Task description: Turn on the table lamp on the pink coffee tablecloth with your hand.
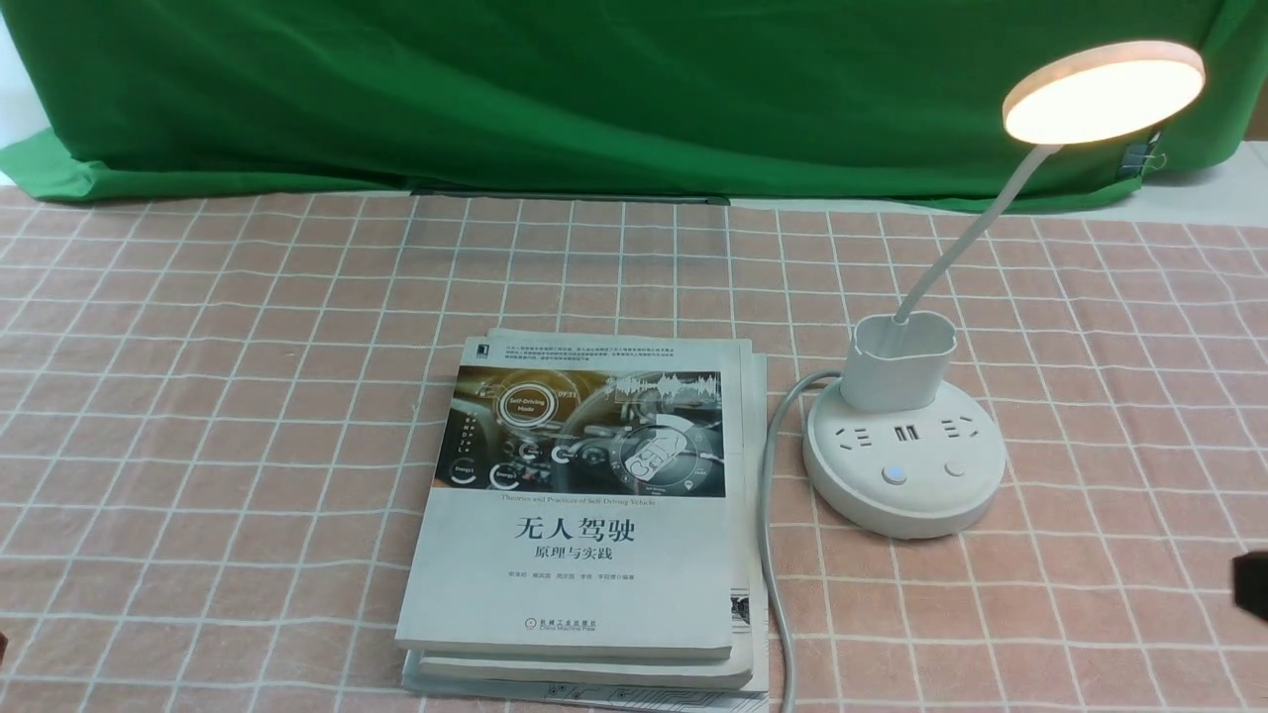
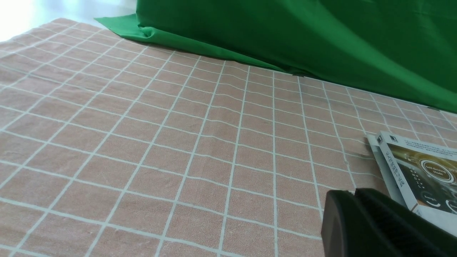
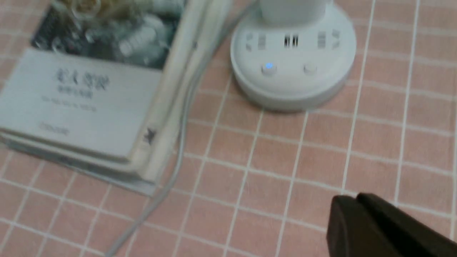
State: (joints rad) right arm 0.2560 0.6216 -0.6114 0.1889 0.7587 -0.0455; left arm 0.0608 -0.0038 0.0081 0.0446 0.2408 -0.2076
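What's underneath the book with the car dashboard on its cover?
At least one more book shows beneath the dashboard-cover book, poking out right and near. Their covers are mostly hidden.

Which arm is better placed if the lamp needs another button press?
Probably the right: its gripper shows nearer the lamp's base, while the left wrist view shows only books, cloth and backdrop.

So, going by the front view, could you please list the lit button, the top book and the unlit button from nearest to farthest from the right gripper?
From the right gripper:
1. Unlit button, on the lamp base's right.
2. Lit button, left of it.
3. Top book, farther left.
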